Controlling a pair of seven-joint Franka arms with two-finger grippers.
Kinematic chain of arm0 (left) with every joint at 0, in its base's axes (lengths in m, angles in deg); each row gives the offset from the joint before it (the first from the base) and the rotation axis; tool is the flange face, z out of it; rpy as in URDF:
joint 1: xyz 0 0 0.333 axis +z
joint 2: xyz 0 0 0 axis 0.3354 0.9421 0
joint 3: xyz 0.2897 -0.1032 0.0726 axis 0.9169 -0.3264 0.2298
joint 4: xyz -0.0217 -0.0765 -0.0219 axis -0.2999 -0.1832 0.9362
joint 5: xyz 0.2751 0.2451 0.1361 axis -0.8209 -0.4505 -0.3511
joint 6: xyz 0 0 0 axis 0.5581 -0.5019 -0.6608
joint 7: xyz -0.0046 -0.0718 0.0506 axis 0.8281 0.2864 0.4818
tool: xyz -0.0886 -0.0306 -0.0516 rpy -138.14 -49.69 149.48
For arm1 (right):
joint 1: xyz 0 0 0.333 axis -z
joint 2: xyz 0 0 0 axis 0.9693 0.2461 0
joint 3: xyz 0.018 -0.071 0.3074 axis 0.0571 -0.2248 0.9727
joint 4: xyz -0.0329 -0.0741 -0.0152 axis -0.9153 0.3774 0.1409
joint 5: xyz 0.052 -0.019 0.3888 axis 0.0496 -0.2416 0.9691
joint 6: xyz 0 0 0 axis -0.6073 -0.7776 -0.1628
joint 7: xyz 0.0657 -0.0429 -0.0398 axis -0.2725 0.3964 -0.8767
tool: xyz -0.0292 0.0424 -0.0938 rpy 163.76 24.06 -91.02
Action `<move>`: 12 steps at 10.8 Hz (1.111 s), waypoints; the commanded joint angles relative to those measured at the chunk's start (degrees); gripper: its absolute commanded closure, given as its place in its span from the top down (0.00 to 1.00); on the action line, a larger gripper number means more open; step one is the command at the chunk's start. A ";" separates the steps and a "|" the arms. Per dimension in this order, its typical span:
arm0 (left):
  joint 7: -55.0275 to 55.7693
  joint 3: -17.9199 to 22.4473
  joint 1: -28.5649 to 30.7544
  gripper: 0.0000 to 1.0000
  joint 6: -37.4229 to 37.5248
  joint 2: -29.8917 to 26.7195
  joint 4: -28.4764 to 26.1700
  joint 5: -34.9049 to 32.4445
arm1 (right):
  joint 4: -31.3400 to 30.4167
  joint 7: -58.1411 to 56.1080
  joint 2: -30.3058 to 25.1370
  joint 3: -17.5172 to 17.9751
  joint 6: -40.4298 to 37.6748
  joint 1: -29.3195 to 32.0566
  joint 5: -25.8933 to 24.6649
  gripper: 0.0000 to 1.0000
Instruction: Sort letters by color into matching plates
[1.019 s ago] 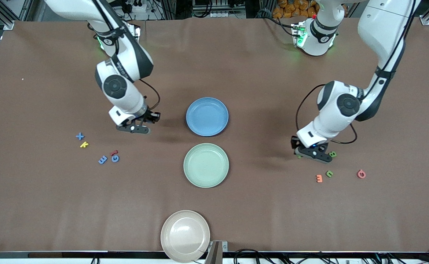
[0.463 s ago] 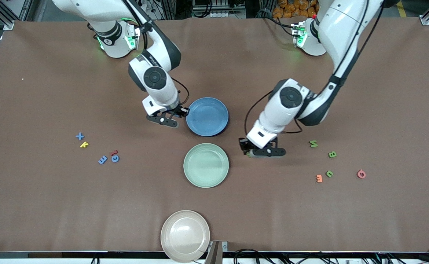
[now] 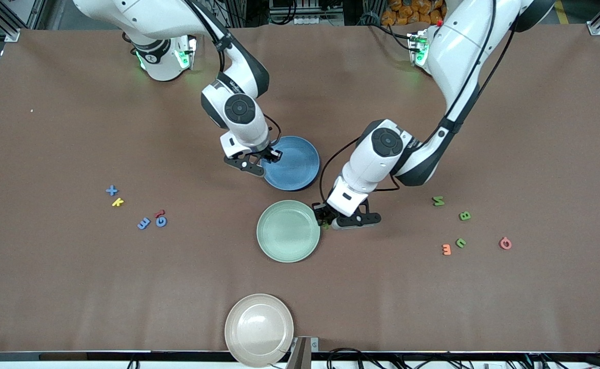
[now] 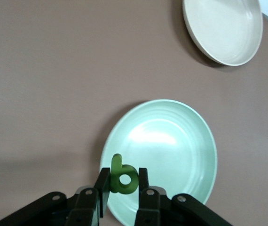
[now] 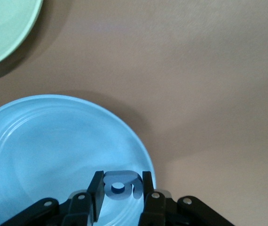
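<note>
My right gripper (image 3: 272,156) is shut on a blue letter (image 5: 121,184) and holds it over the rim of the blue plate (image 3: 300,166), toward the right arm's end. My left gripper (image 3: 324,221) is shut on a green letter (image 4: 122,176) over the edge of the mint green plate (image 3: 288,231). Three blue letters (image 3: 143,223) lie on the table toward the right arm's end. Three green letters (image 3: 464,216) lie toward the left arm's end. Both plates hold nothing.
A beige plate (image 3: 259,329) sits at the table edge nearest the front camera. A yellow piece (image 3: 117,202) and a red piece (image 3: 160,212) lie among the blue letters. An orange piece (image 3: 446,249) and a pink piece (image 3: 505,243) lie by the green ones.
Both arms have swung in from the table's ends toward the middle plates, each carrying its letter. The right gripper is now over the blue plate, the left over the green plate's edge.
</note>
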 commanded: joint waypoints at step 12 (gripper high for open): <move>-9.83 12.76 -7.95 1.00 16.10 -3.62 -1.73 -4.42 | 4.90 -16.95 1.04 -0.80 -7.56 9.55 -0.68 0.92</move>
